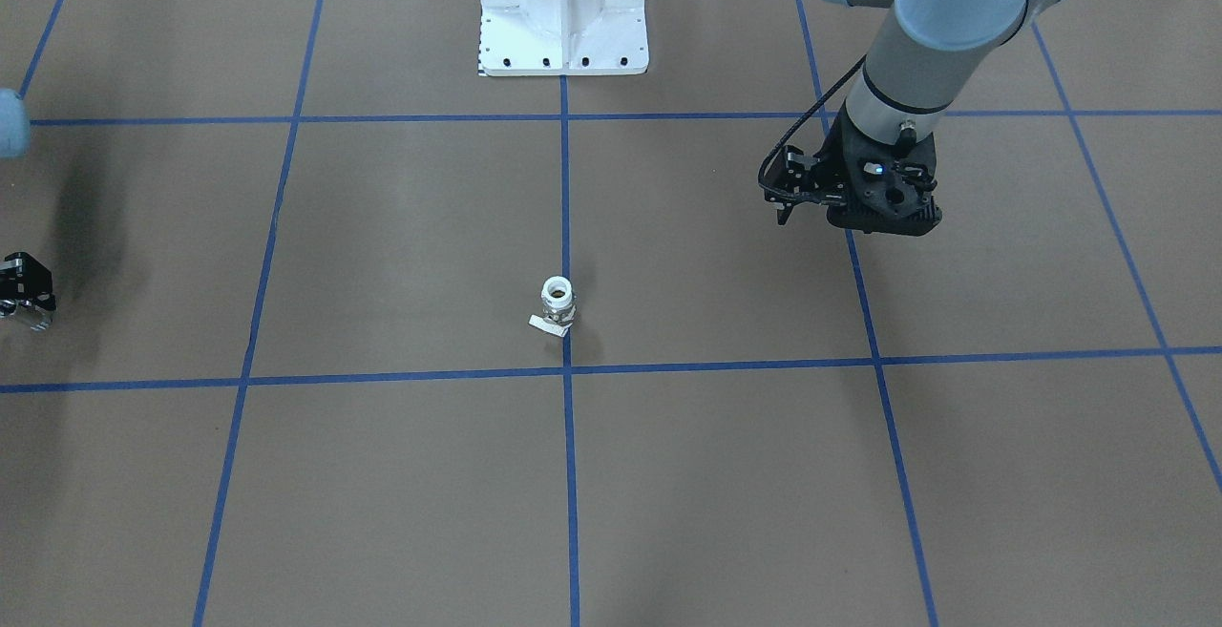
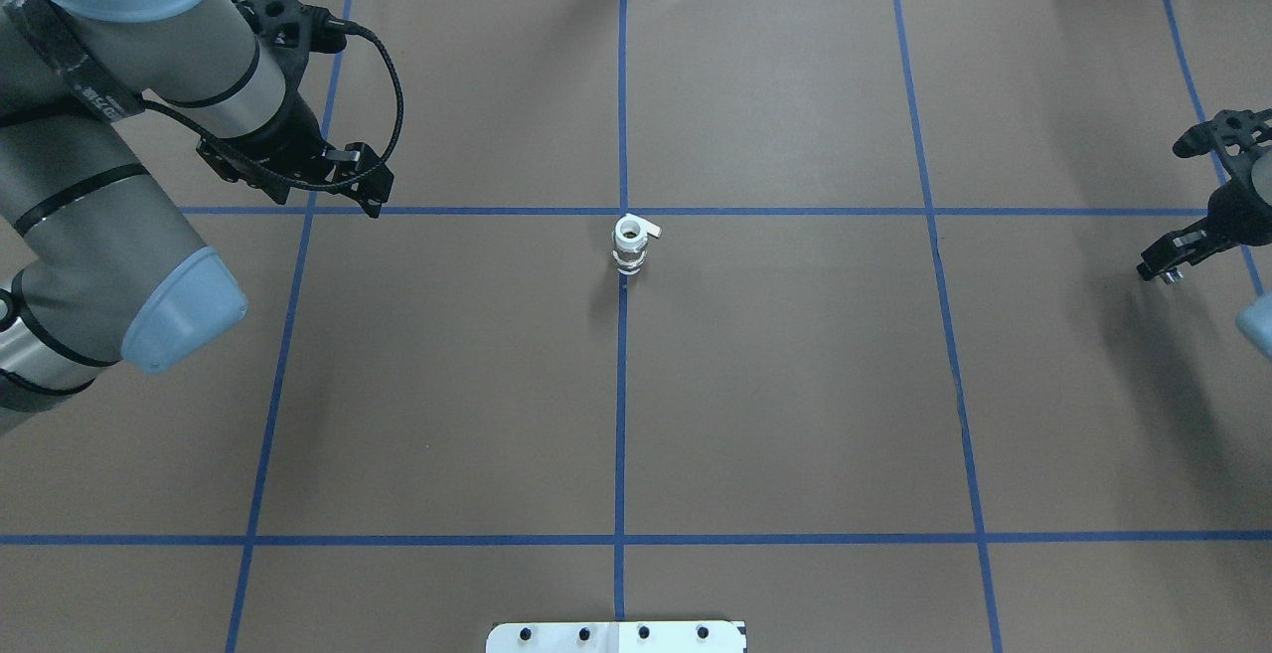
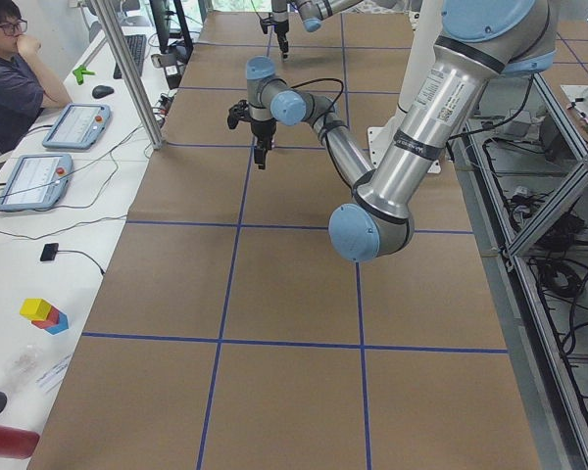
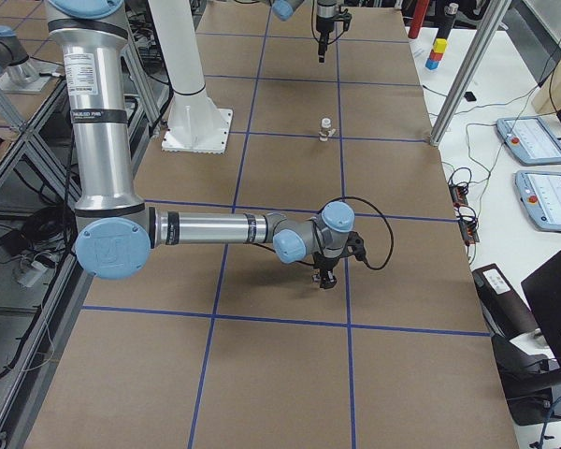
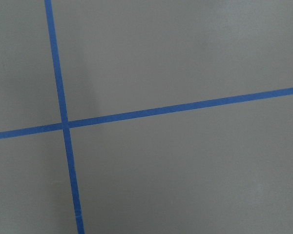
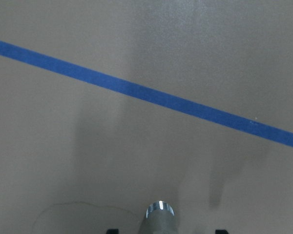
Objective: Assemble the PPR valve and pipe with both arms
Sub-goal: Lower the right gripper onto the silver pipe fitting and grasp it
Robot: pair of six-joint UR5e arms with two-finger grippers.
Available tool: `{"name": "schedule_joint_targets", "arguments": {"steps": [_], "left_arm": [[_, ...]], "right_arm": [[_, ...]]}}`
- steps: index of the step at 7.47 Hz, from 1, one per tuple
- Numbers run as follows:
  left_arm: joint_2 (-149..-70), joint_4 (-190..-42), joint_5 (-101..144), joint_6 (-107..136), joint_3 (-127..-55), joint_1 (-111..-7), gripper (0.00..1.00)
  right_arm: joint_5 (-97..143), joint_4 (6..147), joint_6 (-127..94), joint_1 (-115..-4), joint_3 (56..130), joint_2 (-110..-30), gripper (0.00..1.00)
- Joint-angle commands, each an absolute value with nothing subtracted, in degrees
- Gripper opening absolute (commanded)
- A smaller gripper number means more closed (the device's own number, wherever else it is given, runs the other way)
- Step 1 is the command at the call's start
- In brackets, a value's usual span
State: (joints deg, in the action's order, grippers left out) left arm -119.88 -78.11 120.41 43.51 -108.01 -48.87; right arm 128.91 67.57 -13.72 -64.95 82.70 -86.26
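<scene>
One PPR valve (image 2: 630,244) stands upright and free at the middle of the surface (image 2: 795,385), on the centre tape line; I think it may tip over if the pipe (image 6: 159,214) is pushed in before something holds it. The right end effector (image 2: 1163,272), near the right edge, is part open around the pipe; the left end effector (image 2: 363,186), toward the left edge, is wide open. The surface is brown paper with a blue grid; an operator (image 3: 10,78) sits beyond the far edge.

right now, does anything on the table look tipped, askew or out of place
Nothing stands out. The valve stands upright on the centre tape line, lever out sideways, apart from both claws. The right claw is part open around the silvery pipe; nothing shows in the left claw.
</scene>
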Motion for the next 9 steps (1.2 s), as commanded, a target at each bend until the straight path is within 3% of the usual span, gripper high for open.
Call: {"name": "schedule_joint_targets", "arguments": {"steps": [1, 3, 9], "left_arm": [[-119.8, -78.0, 120.3, 43.5, -108.0, -49.0, 1.0], [-119.8, -78.1, 120.3, 43.5, -108.0, -48.9, 1.0], [-119.9, -78.0, 120.4, 43.6, -107.9, -48.8, 1.0]], "right_arm": [[128.8, 67.6, -13.7, -64.7, 82.3, -86.0, 0.65], [129.0, 67.6, -13.7, -64.6, 82.1, -85.5, 0.59], [129.6, 67.6, -13.4, -64.6, 82.1, -85.4, 0.55]]}}
